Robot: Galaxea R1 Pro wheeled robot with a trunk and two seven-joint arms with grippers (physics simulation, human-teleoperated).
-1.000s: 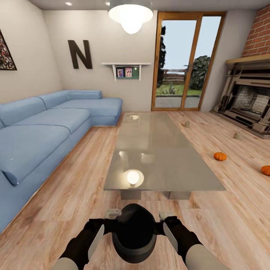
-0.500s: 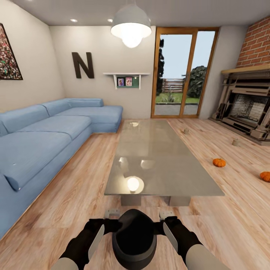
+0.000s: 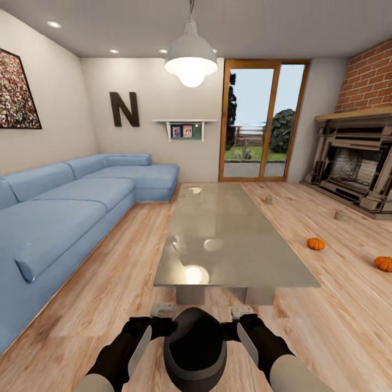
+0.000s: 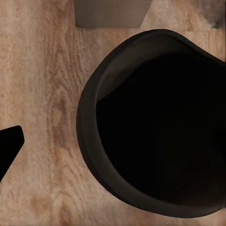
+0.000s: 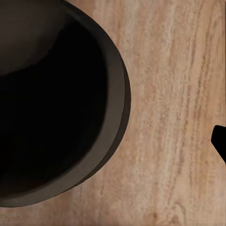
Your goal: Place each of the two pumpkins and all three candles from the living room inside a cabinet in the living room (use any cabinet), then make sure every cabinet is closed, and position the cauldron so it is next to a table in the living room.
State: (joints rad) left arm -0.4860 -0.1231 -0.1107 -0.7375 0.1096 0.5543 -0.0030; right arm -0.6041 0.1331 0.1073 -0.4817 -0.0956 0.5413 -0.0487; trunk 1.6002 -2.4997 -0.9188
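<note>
Black cauldron sits between the two arms above the wood floor, just short of the table's near edge; left gripper and right gripper press its sides, but whether the jaws clamp it I cannot tell. Two pumpkins lie on the floor beyond the table's right edge, two candles farther back toward the fireplace. Blue sofa lines the floor's left side.

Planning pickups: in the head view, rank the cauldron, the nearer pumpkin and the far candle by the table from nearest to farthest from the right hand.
1. Cauldron, beside the right hand.
2. Pumpkin, on the floor right of the table.
3. Candle, by the table's far end.
</note>
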